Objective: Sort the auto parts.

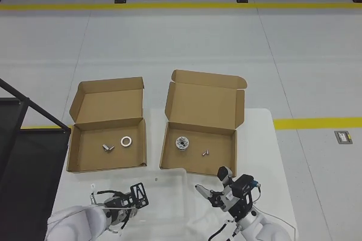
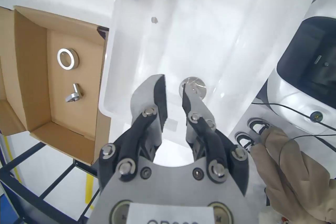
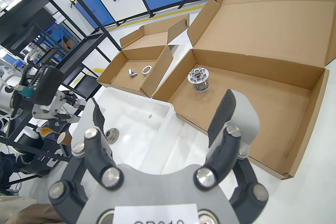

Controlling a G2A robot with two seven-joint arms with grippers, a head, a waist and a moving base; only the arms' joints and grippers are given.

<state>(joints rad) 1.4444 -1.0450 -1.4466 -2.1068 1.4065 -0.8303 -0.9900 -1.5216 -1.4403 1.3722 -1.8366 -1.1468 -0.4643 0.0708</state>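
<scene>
Counter (image 1: 259, 156) layout: white tray (image 2: 210, 25) at the middle of the near edge, with two open cardboard boxes behind it toward the far edge. The left box (image 1: 84, 159), by the far left corner, holds a ring (image 1: 127, 141) and a small bracket (image 1: 107, 147). The right box (image 1: 220, 159) holds a toothed hub (image 1: 182, 142) and a short bolt (image 1: 205, 153).

Unsorted in the tray: a flanged bushing (image 2: 197, 86) near the tray's near wall, and a tiny screw (image 2: 154, 20) farther in, well apart from it.

Left claw (image 2: 172, 83): fingers apart, nothing between them, hanging over the tray's near end just beside the bushing (one fingertip overlaps the flange in the wrist view; contact cannot be told). Right claw (image 3: 162, 101): fingers spread wide, empty, above the counter to the right of the tray, near the right box.

Step in hand, by judgement: the left claw picks up the bushing. To do it well:
- Shift sideways until the raised neck sits centred between the fingers.
- Come down squarely and close on the neck, not the thin flange, which would likely skid on the slick tray floor.
- Lift clear of the tray wall before crossing to a box.

Which box it belongs in cannot be told.

Writing: a white label on each claw's base plate, characters cut off and unreadable. Blue and white panels behind the counter carry a printed logo (not transcribed).
</scene>
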